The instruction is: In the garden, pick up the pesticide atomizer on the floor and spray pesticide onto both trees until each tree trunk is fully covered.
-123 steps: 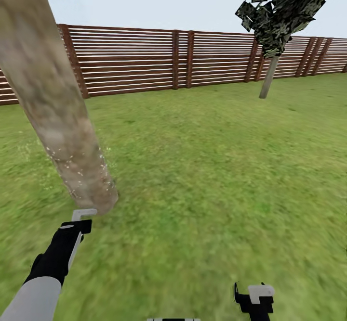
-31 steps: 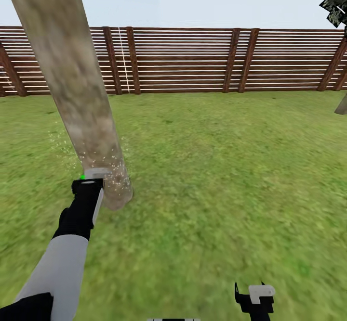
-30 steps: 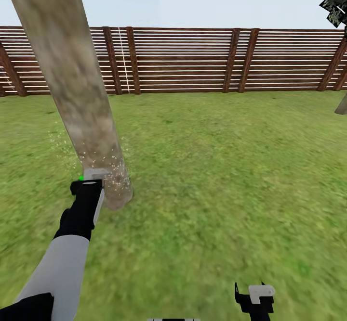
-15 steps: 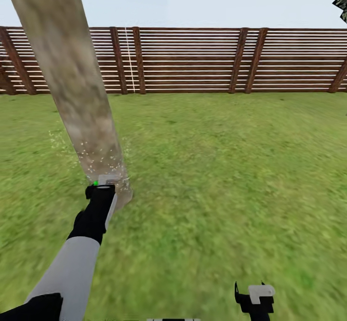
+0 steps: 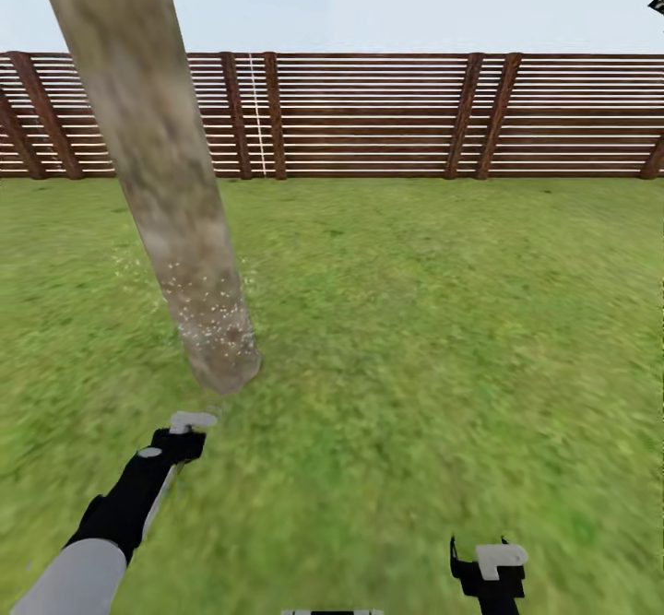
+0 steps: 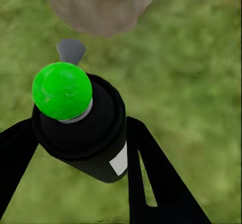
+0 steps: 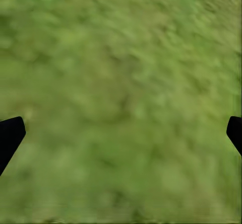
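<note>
Gripping the pesticide atomizer [image 6: 83, 128] between its two dark fingers [image 6: 151, 178], the left gripper [image 5: 182, 431] is closed on the can's black body and hangs low over the grass at the near left, a little short of the foot of the tree trunk [image 5: 175, 209]. The right gripper [image 5: 491, 567] sits at the near right over bare lawn, its finger tips wide apart at the edges of the right wrist view with nothing between them.

Going by size: the garden [image 5: 443, 320] is a broad lawn closed off at the far side by a brown slatted fence [image 5: 369, 117]. The trunk is a thick, mottled grey-brown column leaning up to the left, and fine white pesticide [image 5: 207, 306] specks dot its lower part near the base; higher up the bark looks bare, so I judge this trunk only partly covered.

The atomizer is small, a stubby black cylinder with a round bright green cap [image 6: 62, 90] and a grey nozzle [image 6: 70, 50] that points toward the trunk's base. It looks rigid and light, probably smooth-sided and so liable to twist or slip; holding it around the middle of the body, as now, leaves cap and nozzle free. A small white patch [image 6: 120, 161] on its side could be a label, but no writing or brand can be read on it.
</note>
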